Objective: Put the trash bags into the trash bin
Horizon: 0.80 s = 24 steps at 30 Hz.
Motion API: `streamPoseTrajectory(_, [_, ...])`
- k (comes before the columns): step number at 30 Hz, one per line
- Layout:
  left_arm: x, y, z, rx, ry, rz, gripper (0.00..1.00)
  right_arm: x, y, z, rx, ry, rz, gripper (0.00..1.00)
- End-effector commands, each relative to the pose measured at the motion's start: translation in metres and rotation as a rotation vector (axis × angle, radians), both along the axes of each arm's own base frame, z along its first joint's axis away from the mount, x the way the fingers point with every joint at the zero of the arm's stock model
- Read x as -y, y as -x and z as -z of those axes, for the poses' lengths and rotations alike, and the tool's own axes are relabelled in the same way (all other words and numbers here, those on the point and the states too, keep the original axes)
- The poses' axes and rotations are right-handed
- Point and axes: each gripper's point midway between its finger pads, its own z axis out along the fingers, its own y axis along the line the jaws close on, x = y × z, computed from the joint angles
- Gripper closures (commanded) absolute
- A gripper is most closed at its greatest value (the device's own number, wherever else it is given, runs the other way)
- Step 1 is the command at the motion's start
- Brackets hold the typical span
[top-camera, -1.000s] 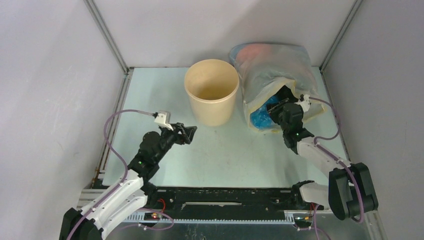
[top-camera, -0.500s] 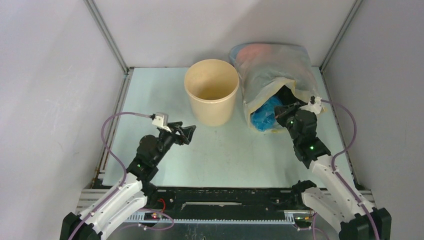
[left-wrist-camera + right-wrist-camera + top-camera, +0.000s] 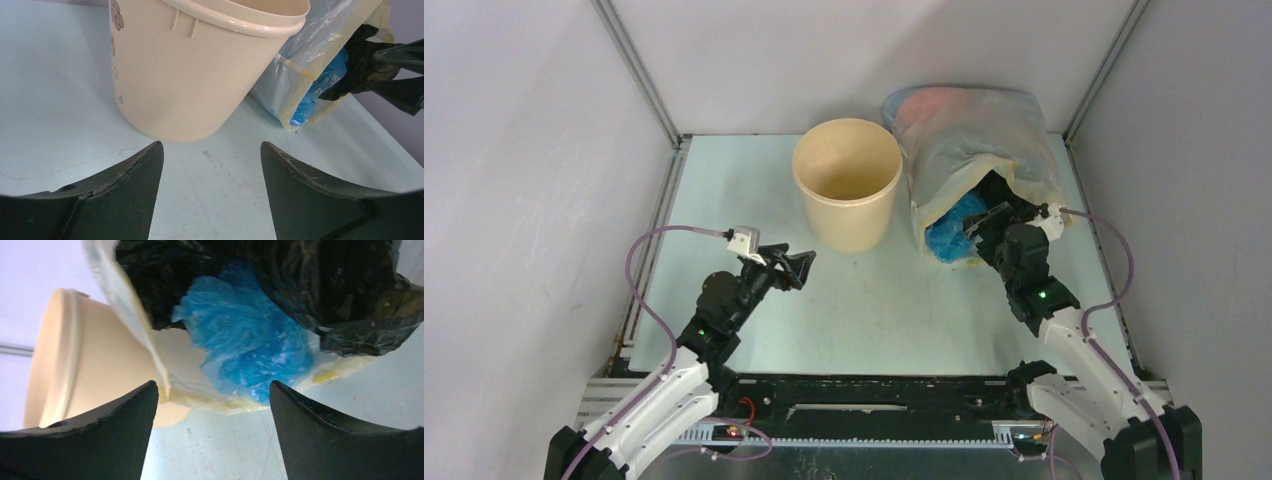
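Note:
The trash bin is a round tan bucket standing upright at the table's back middle; it also fills the top of the left wrist view. A crinkly light-blue trash bag bulges out of the mouth of a cloudy sack right of the bin. My right gripper sits just in front of that blue bag, open, with the bag and the sack's lower edge showing between its fingers. My left gripper hovers open a short way in front of the bin, holding nothing.
Crumpled black plastic fills the sack behind the blue bag. The sack leans close against the bin's right side. Grey walls and metal rails close the table in at left, back and right.
My right arm drew back from the sack mouth, then edged toward it again; its jaws now stand open. The blue bag sticks out slightly more. The left arm barely moved.

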Motion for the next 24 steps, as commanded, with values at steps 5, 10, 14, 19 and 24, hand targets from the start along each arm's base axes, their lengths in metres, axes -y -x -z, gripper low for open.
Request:
streamPoseTrajectory(5, [0.002, -0.001, 0.002, 0.029, -0.022, 0.012, 0.21, -0.02, -0.047, -0.001, 0.03, -0.116, 0.026, 0.24])
streamPoseTrajectory(10, [0.002, 0.0, 0.002, 0.031, -0.02, 0.013, 0.21, -0.031, -0.069, -0.005, 0.033, -0.085, -0.015, 0.54])
streamPoseTrajectory(14, [0.001, 0.002, -0.001, 0.039, -0.018, 0.013, 0.21, -0.031, -0.06, -0.011, 0.022, -0.018, -0.057, 1.0])
streamPoseTrajectory(19, [0.001, 0.002, -0.001, 0.04, -0.013, 0.013, 0.21, -0.031, -0.022, -0.017, -0.002, 0.024, -0.146, 1.0])
streamPoseTrajectory(24, [0.005, 0.003, -0.002, 0.037, -0.004, 0.029, 0.21, -0.086, 0.038, -0.05, 0.11, 0.041, -0.59, 1.0])
